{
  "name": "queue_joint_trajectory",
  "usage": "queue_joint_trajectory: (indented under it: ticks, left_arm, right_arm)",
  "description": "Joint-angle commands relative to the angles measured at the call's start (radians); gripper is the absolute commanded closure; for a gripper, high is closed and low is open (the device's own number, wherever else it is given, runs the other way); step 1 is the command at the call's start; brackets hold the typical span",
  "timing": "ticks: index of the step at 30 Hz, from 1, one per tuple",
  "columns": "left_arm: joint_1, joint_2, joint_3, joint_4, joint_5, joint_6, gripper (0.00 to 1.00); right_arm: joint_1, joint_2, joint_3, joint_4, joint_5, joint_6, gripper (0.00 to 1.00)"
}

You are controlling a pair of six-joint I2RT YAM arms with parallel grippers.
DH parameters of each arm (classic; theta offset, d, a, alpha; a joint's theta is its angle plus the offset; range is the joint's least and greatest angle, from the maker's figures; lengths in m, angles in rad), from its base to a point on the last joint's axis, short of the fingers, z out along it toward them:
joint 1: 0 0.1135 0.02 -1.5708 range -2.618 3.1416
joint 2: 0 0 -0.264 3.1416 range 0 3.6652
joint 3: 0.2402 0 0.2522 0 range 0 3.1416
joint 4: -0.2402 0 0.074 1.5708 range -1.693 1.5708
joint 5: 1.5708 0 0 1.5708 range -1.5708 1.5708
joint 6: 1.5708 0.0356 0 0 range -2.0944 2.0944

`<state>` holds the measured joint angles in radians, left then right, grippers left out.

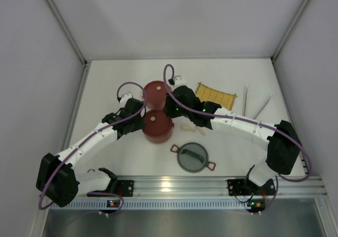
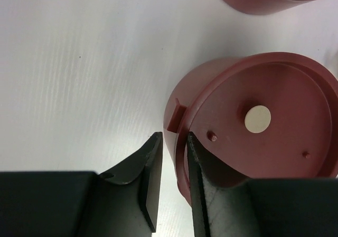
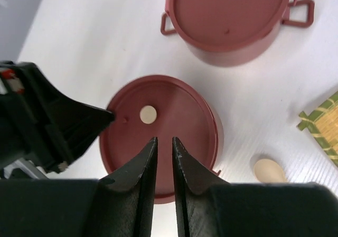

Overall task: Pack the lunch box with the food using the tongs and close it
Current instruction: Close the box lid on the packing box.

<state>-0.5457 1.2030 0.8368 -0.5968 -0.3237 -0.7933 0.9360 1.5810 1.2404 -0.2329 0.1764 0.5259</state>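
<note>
The lunch box stands in parts: two dark-red tiers with flat red lids, a far one [image 1: 155, 93] and a near one [image 1: 157, 125], plus a grey domed lid [image 1: 193, 157] closer in. My left gripper [image 2: 174, 136] straddles the near tier's [image 2: 264, 126] left rim. Its jaws are open, and the outer finger stands clear of the wall. My right gripper [image 3: 164, 140] hovers over that same lid [image 3: 179, 110], its jaws a narrow gap apart with nothing between. The pale tongs [image 1: 246, 100] lie at the far right. The food is out of view.
A yellow woven mat [image 1: 215, 95] lies right of the far tier. Cream spoon-shaped pieces [image 1: 187, 127] rest just right of the near tier, one of them [image 3: 269, 170] also in the right wrist view. Both arms crowd the two tiers. Walls enclose the table.
</note>
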Motion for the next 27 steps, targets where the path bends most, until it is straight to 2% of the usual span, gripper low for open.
queue_joint_trajectory:
  ticks: [1, 10, 18, 27]
  left_arm:
    - [0.004, 0.047, -0.036, -0.164, -0.026, 0.029, 0.69]
    - [0.006, 0.053, -0.025, -0.169, -0.028, 0.032, 0.69]
    - [0.004, 0.056, -0.028, -0.169, -0.028, 0.034, 0.68]
    - [0.004, 0.053, -0.041, -0.163, -0.026, 0.029, 0.68]
  right_arm:
    - [0.012, -0.072, 0.050, -0.008, 0.029, -0.018, 0.84]
    - [0.014, -0.102, -0.065, 0.049, 0.003, 0.019, 0.84]
    - [0.011, -0.026, -0.196, 0.133, -0.048, 0.066, 0.85]
    - [0.012, -0.024, -0.222, 0.132, -0.032, 0.072, 0.85]
